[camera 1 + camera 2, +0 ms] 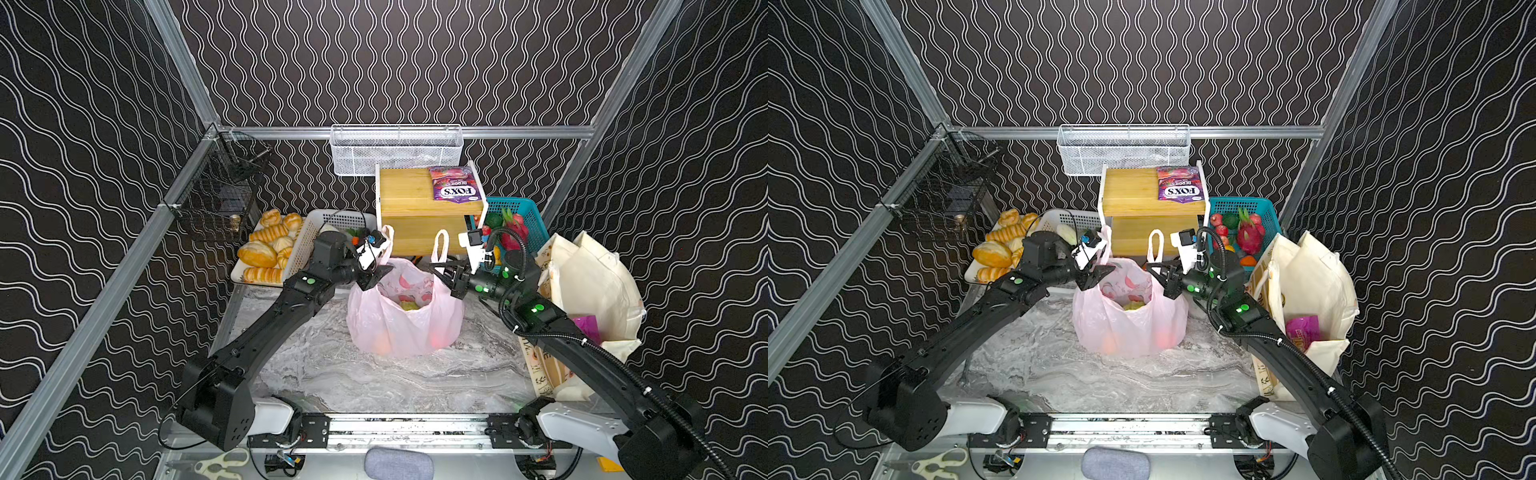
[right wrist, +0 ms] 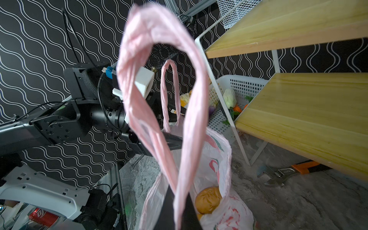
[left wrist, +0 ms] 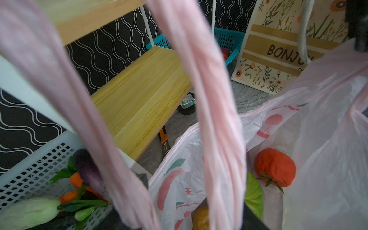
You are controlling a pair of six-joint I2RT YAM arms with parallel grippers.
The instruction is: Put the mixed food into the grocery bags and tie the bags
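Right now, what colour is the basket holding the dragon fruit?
Teal basket, clearest in a top view.

A two-tier wooden shelf (image 1: 405, 189) stands at twelve o'clock on the marble bench (image 1: 374, 382), a wrench (image 2: 278, 174) (orange-handled) under it. Bread rolls (image 1: 257, 253) lie at ten o'clock, a teal basket (image 1: 524, 210) of fruit (image 1: 514, 235) at two, scissors (image 1: 226, 462) at seven.

evenly lit, wrist foregrounds blurred, edges bowed

Directly ahead of the right gripper (image 2: 179, 209), the blurred loop handle (image 2: 137, 111) hides its tips; the left gripper (image 2: 172, 142) closure is indeterminate.
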